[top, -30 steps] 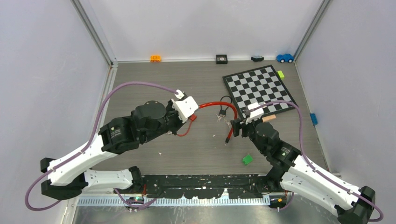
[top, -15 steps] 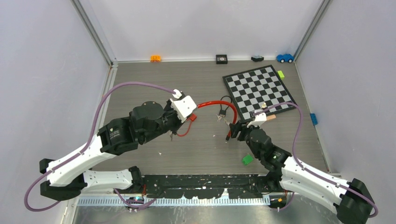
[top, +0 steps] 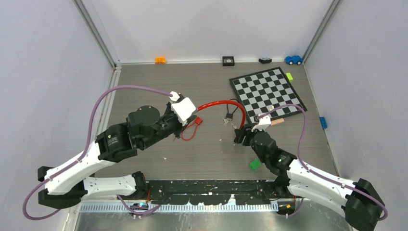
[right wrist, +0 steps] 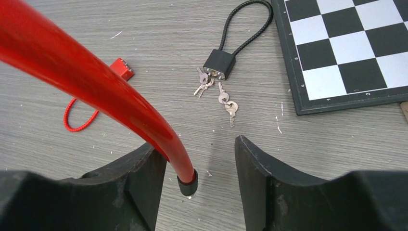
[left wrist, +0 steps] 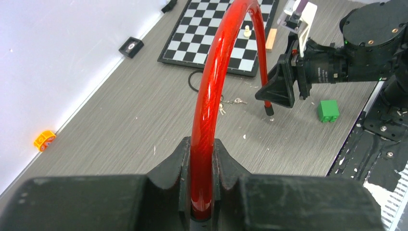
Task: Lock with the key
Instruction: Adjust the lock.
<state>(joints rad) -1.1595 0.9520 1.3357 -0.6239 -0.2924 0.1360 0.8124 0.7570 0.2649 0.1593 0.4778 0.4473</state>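
At the bottom of the right wrist view, the right gripper [right wrist: 198,159] is standing open. Its two fingers are straddling the black-capped tip [right wrist: 187,185] of the thick red cable [right wrist: 96,82]. The tip is sitting off-centre, just beside the lower-left finger, with a clear gap to the other, and nothing is being gripped there yet.

Further up that frame, two bunches of keys [right wrist: 226,103] are lying loose on the table [right wrist: 144,29], just beside the black cable padlock [right wrist: 219,64]. A small red lock [right wrist: 121,70] on a thin loop is lying at left, and the chessboard [right wrist: 346,48] is filling the upper right corner.

In the left wrist view, the left gripper [left wrist: 202,144] is clamping tightly on the red cable at bottom centre, and the cable is arching away toward the right gripper.

The step in hand appears to be securing the cable's free end, as no key is being handled. Next, the right fingers likely need to centre on the tip and pinch it without knocking it aside. I cannot tell where the cable's lock body is lying.
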